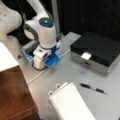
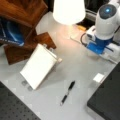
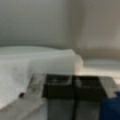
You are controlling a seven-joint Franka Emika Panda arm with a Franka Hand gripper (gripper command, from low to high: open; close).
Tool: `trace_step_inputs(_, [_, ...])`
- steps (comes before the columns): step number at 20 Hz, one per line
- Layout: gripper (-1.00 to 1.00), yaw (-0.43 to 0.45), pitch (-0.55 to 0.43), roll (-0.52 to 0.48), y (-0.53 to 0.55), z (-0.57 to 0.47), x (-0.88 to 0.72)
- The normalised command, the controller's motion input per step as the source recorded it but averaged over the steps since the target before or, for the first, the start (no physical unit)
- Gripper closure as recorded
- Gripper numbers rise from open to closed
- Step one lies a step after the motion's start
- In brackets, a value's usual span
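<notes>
**Arm folded low at the table's back edge; claw closed, holding nothing**

The grey table point(image 1: 75, 75) carries the arm, box, notebook and pen in both front views. The white arm point(image 1: 42, 27) is the largest item on it. It is folded down over its own base at the table's rear edge, with a blue-lit joint cap on top and blue fittings below.

A black box point(image 1: 96, 50) with metal sides stands at a front view's right, well apart from the arm. A small white tag point(image 1: 86, 55) lies on its near edge.

A dark wooden shelf point(image 2: 22, 22) occupies a front view's top left. A white lamp shade point(image 2: 68, 10) hangs above the table beside it.

A white notebook point(image 2: 37, 66) with ring binding lies flat on the table near the shelf, well apart from the arm.

A black pen point(image 2: 68, 92) lies flat on the bare table between the notebook and the black box, touching neither. It is far from the claw.

The gripper point(image 3: 74, 86) shows up close in the wrist view. Its two dark fingers point(image 3: 58, 86) meet along a thin seam, so the claw is closed with nothing between them. It sits just above a pale surface.
</notes>
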Motion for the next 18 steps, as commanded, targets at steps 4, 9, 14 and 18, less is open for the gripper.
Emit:
trace_step_inputs(4, [1.0, 0.116, -0.693, -0.001, -0.18, -0.68, -1.0])
trace_step_inputs(9, [1.0, 0.145, -0.59, 0.001, -0.15, -0.61, -1.0])
trace_step_inputs(14, [1.0, 0.149, -0.506, 0.004, -0.17, -0.41, -1.0])
trace_step_inputs(18, [1.0, 0.138, -0.473, 0.018, -0.17, -0.25, -1.0])
